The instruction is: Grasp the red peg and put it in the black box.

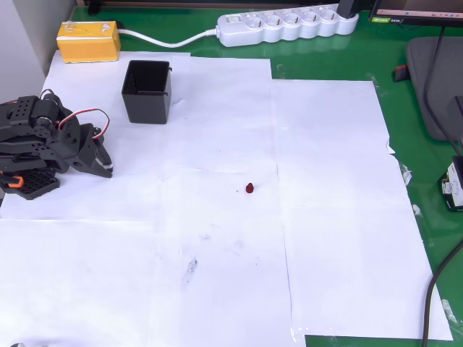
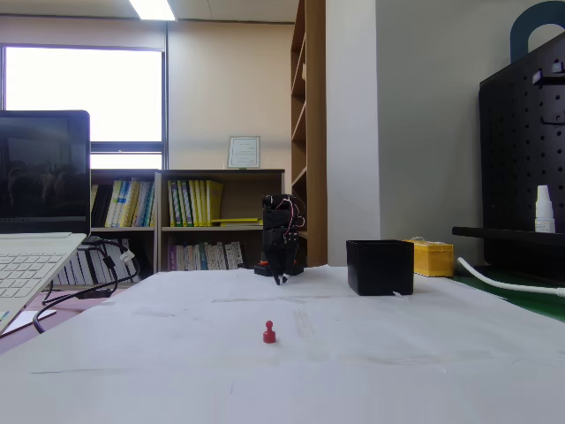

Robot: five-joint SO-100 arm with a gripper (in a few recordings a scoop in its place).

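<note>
The red peg (image 2: 269,332) stands upright on the white paper (image 1: 217,238) covering the counter, long axis vertical, round head on top. The black box (image 1: 147,92) sits well apart, open side up. The pincer (image 1: 105,167) rests folded near the arm's base, far from the peg; whether it is wide or narrow cannot be told.

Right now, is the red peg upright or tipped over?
Upright. In the fixed view the red peg stands on the white paper, round head above a wider base. It looks like a small dark-red spot from overhead.
</note>
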